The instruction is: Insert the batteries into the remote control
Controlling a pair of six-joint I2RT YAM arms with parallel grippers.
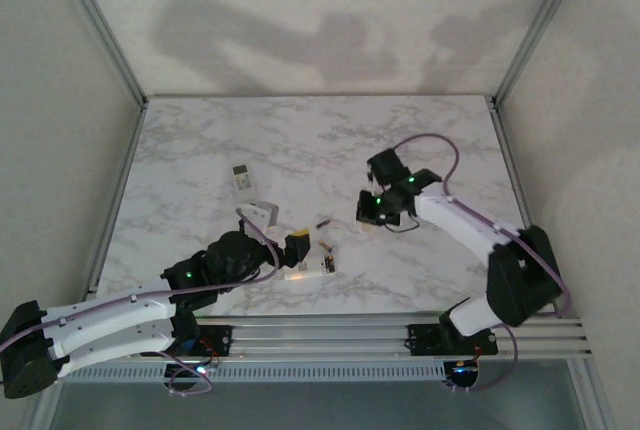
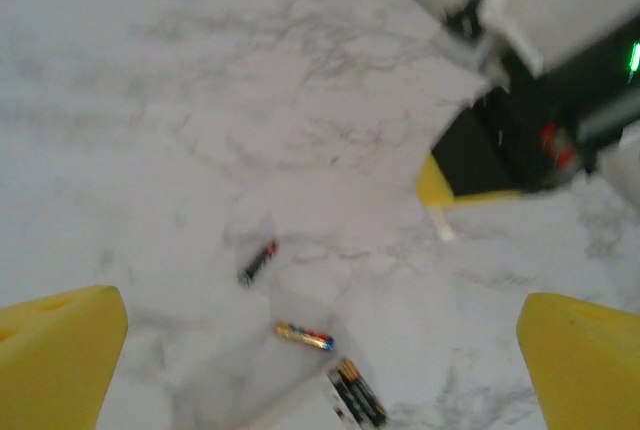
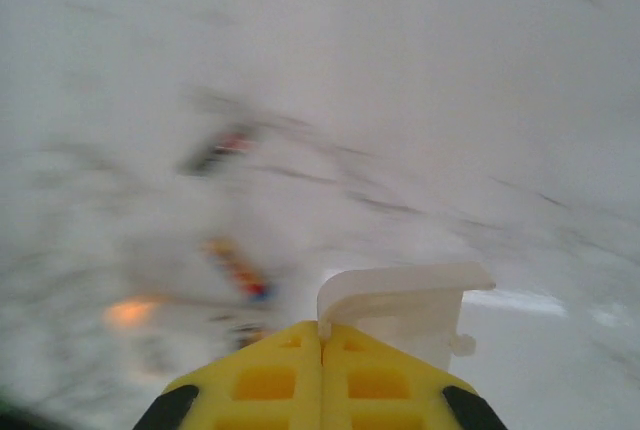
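The white remote control (image 1: 308,271) lies face down near the front edge, two dark batteries (image 2: 358,395) sitting in its open bay. A coppery battery (image 2: 303,336) lies just beyond it, and a dark battery (image 2: 258,262) rests farther out on the marble. My left gripper (image 1: 282,229) hovers open and empty over the remote (image 2: 294,414), its yellow fingers (image 2: 60,350) spread wide. My right gripper (image 3: 321,328) is shut on a white battery cover (image 3: 400,305) and held above the table right of the loose batteries (image 1: 322,221).
A second small white remote (image 1: 243,178) with a grey screen lies farther back on the marble table (image 1: 300,140). Metal frame posts (image 1: 100,30) stand at the back corners. The right arm (image 2: 560,100) fills the left wrist view's upper right.
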